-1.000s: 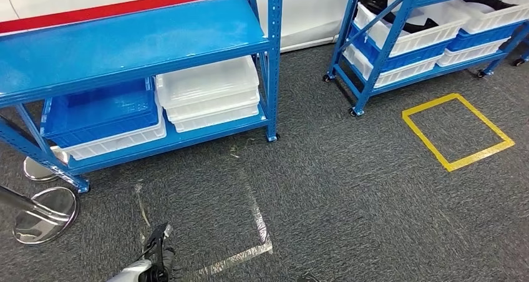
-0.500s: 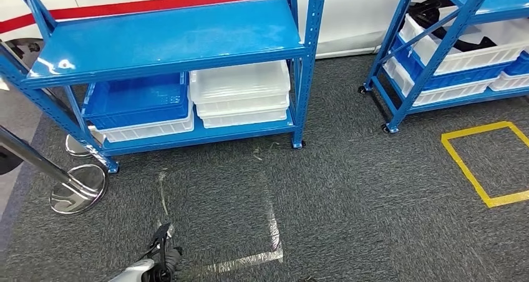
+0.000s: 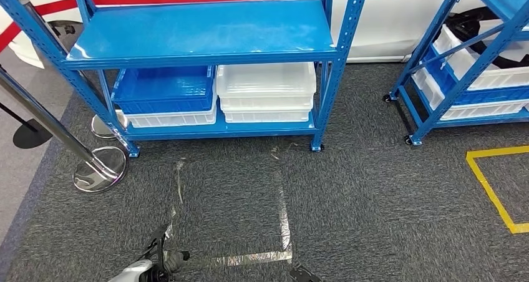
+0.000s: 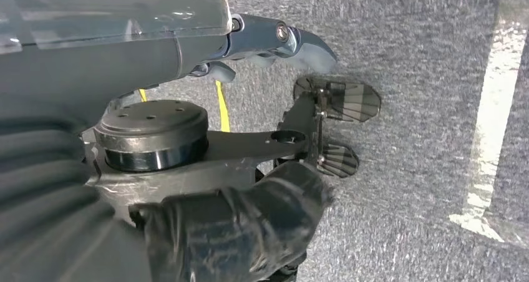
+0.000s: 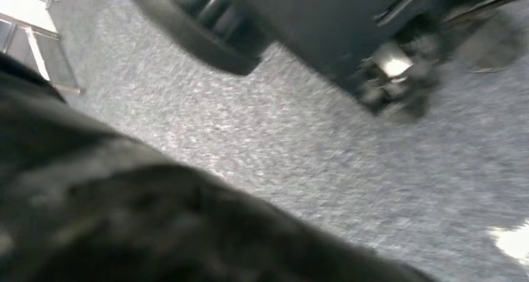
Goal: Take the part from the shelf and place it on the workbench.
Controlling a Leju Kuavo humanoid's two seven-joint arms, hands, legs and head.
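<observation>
The left gripper is a black piece with a round, flat-topped disc at one end, dotted with small holes, and a thin flat arm running out to two ribbed, fan-shaped tabs. It sits empty, above the grey carpet. From the head view the gripper shows as a dark thin shape low over the floor.

The shelf is blue steel, its upper board bare.

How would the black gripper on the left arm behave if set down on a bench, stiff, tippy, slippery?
The black gripper looks like rigid moulded plastic or metal, so probably stiff. Its thick round boss at one end and thin arm ending in ribbed paddles suggest uneven weight; it may rock or tip toward the boss. It belongs to the left arm; smooth surfaces could slip.
</observation>
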